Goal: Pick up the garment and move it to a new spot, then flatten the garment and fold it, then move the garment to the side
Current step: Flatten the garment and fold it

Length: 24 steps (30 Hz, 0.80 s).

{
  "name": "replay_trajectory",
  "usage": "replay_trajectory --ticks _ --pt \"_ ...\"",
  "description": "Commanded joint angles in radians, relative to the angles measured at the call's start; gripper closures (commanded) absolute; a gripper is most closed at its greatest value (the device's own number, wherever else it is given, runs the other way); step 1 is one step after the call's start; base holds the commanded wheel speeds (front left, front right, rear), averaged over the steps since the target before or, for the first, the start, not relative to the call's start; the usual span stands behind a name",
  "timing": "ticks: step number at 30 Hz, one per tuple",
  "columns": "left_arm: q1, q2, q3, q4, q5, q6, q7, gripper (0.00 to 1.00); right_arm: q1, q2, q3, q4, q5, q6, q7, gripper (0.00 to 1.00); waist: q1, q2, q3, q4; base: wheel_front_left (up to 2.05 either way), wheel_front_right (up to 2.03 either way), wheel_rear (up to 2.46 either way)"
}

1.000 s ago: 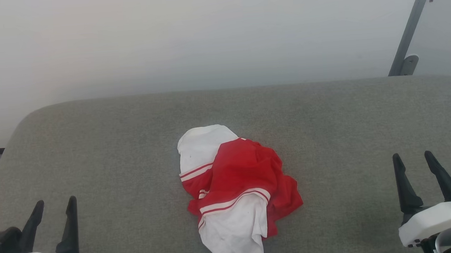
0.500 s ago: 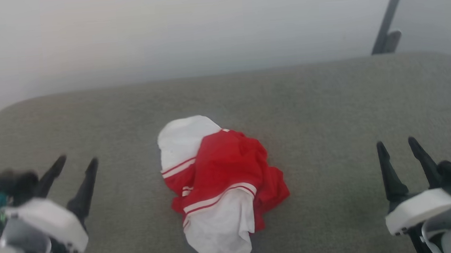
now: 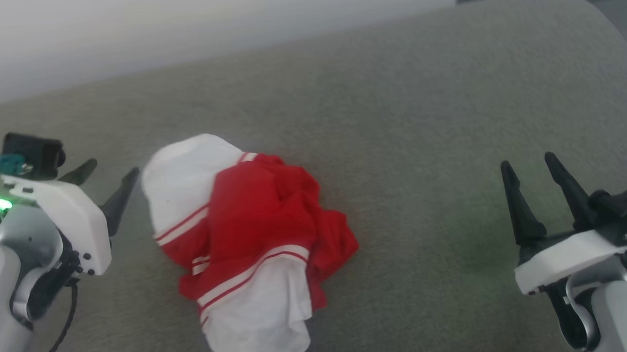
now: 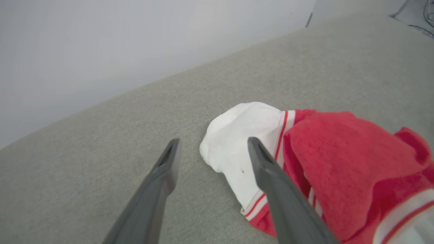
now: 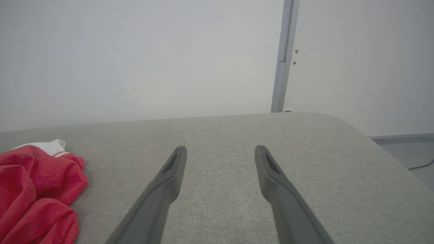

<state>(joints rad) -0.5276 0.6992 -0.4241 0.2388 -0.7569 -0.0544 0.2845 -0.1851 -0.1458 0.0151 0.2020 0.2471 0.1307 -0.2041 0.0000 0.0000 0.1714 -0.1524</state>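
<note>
The garment (image 3: pixel 251 230) lies crumpled on the grey padded surface (image 3: pixel 424 107), red body bunched in the middle with white sleeves at its far and near ends; its print is hidden. My left gripper (image 3: pixel 113 172) is open just left of the far white sleeve, its fingertips still well above the cloth. In the left wrist view the open gripper (image 4: pixel 213 144) frames the edge of that sleeve of the garment (image 4: pixel 244 135). My right gripper (image 3: pixel 528 164) stands open far to the right, empty. The right wrist view shows the gripper (image 5: pixel 219 150) over bare surface, with the garment (image 5: pixel 37 189) at the left edge.
The grey surface (image 5: pixel 305 162) has rounded far corners and drops off at the right. A pale wall (image 3: pixel 170 26) rises behind it. A grey metal post (image 5: pixel 283 57) stands against the wall beyond the far right corner.
The head camera has tilted down and turned right, shifting the whole picture. My left gripper has come down a little and reached in toward the far white sleeve. The right gripper holds its pose.
</note>
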Motion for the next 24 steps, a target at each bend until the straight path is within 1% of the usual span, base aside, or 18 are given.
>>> replay_trajectory --ticks 1,6,9,12,15,18,19,21,22,24 --pt "-0.026 0.001 -0.015 0.024 -0.007 -0.013 0.03 0.0 -0.018 0.005 0.005 0.006 0.008 0.0 -0.012 0.0 0.0 0.0 0.043 -0.042 0.0 0.0 0.0" --pt "-0.114 -0.012 -0.067 0.139 -0.02 -0.034 0.169 0.0 -0.046 0.007 0.017 0.026 0.012 0.0 -0.028 0.0 0.0 0.0 0.078 -0.072 0.0 0.0 0.0" --pt "-0.156 -0.022 -0.097 0.216 -0.014 -0.031 0.261 0.0 -0.056 0.008 0.025 0.04 0.017 0.0 -0.037 0.0 0.0 0.0 0.094 -0.083 0.0 0.0 0.0" --pt "-0.192 -0.037 -0.115 0.294 -0.021 -0.014 0.336 0.0 -0.07 0.008 0.03 0.049 0.017 0.0 -0.042 0.0 0.0 0.0 0.109 -0.091 0.0 0.0 0.0" --pt "-0.215 -0.057 -0.131 0.363 -0.023 -0.005 0.386 0.0 -0.08 0.008 0.035 0.058 0.02 0.0 -0.047 0.0 0.0 0.0 0.122 -0.097 0.0 0.0 0.0" --pt "-0.226 -0.088 -0.141 0.424 -0.036 -0.01 0.409 0.0 -0.091 0.008 0.039 0.066 0.023 0.0 -0.049 0.0 0.0 0.0 0.131 -0.101 0.0 0.0 0.0" --pt "-0.229 -0.098 -0.145 0.445 -0.04 -0.01 0.416 0.17 -0.092 0.007 0.039 0.068 0.023 0.0 -0.051 0.0 0.0 0.0 0.134 -0.101 0.0 0.0 0.0" --pt "-0.237 -0.117 -0.15 0.476 -0.048 -0.021 0.415 0.98 -0.097 0.007 0.039 0.073 0.023 0.0 -0.052 0.0 0.0 0.0 0.138 -0.101 0.0 0.0 0.0" --pt "-0.242 -0.124 -0.151 0.489 -0.05 -0.025 0.409 1.0 -0.101 0.006 0.04 0.074 0.023 0.0 -0.053 0.0 0.0 0.0 0.14 -0.101 0.0 0.0 0.0" --pt "-0.252 -0.133 -0.149 0.512 -0.056 -0.033 0.398 1.0 -0.105 0.005 0.038 0.078 0.02 0.0 -0.056 0.0 0.0 0.0 0.142 -0.098 0.0 0.0 0.0"
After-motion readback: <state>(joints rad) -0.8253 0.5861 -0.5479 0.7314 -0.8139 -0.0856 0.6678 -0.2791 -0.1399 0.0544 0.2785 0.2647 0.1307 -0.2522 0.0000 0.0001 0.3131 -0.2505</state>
